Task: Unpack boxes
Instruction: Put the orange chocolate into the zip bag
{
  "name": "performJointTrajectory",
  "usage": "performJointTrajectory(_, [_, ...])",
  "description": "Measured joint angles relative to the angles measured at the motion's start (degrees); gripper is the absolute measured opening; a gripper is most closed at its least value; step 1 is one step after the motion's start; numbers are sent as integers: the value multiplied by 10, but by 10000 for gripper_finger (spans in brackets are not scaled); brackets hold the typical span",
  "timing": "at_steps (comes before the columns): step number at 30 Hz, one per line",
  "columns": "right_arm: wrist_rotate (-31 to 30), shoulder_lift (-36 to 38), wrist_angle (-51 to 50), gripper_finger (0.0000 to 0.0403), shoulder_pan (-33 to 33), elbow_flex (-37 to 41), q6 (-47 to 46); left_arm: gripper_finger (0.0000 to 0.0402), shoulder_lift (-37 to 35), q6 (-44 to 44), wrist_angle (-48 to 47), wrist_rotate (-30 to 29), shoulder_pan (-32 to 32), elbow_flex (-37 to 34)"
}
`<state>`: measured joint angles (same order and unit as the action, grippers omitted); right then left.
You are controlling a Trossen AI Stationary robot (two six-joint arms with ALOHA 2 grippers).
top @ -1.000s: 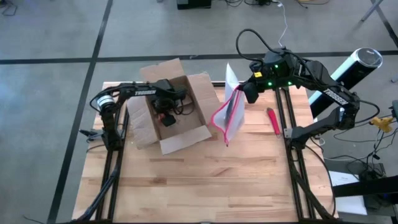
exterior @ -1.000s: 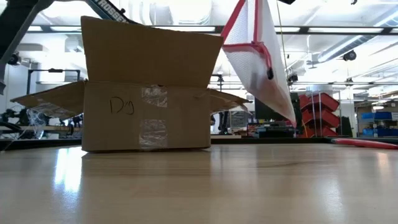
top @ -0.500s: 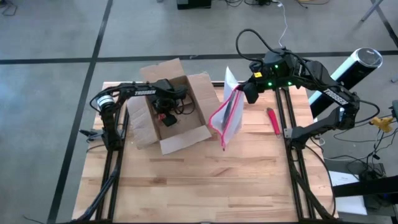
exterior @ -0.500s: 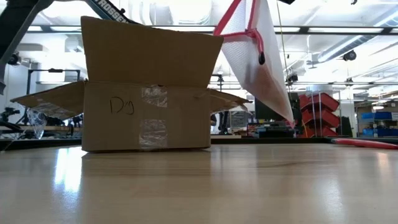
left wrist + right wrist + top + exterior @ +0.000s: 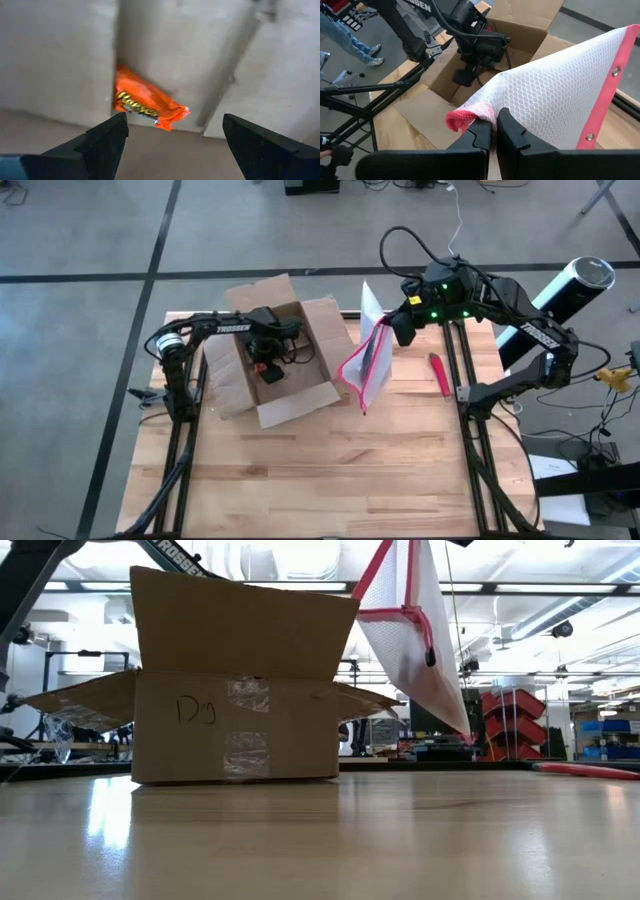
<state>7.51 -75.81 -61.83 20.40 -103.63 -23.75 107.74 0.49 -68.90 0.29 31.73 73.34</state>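
The brown cardboard box [image 5: 280,360] stands open on the table's far left, its flaps spread; the low view shows its taped front [image 5: 235,705]. My left gripper [image 5: 270,368] reaches down inside it, open [image 5: 172,135], with an orange snack packet [image 5: 147,102] lying ahead of the fingers on the box floor against a wall. To the right of the box my right gripper [image 5: 400,330] is shut on a white mesh zip pouch with pink edging [image 5: 365,370], which hangs in the air [image 5: 415,630]. My right gripper pinches a bunched, pink-edged corner of the pouch [image 5: 470,117] between its two fingers. The fingers come from the table's right side, slanting down. The pouch hangs tilted below the gripper, its lower tip [image 5: 465,732] clear of the table.
A red pen-like tool [image 5: 438,375] lies on the table right of the pouch. A person's legs [image 5: 350,35] show beyond the table's left side. Bare wooden tabletop [image 5: 330,470] stretches across the near half.
The pouch hanging from my right gripper has swung a little toward the box and back again. Both grippers have stayed where they were.
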Motion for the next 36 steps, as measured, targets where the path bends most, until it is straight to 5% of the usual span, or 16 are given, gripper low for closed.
performJointTrajectory(16, [2, 0, 1, 0, 0, 0, 5, 307, 0, 49, -3, 2, 0, -21])
performJointTrajectory(28, [1, 0, 4, 0, 0, 0, 8, 119, 0, 25, 43, 2, 0, -50])
performJointTrajectory(36, [1, 0, 4, 0, 0, 0, 8, 54, 0, 24, 65, 2, 0, -26])
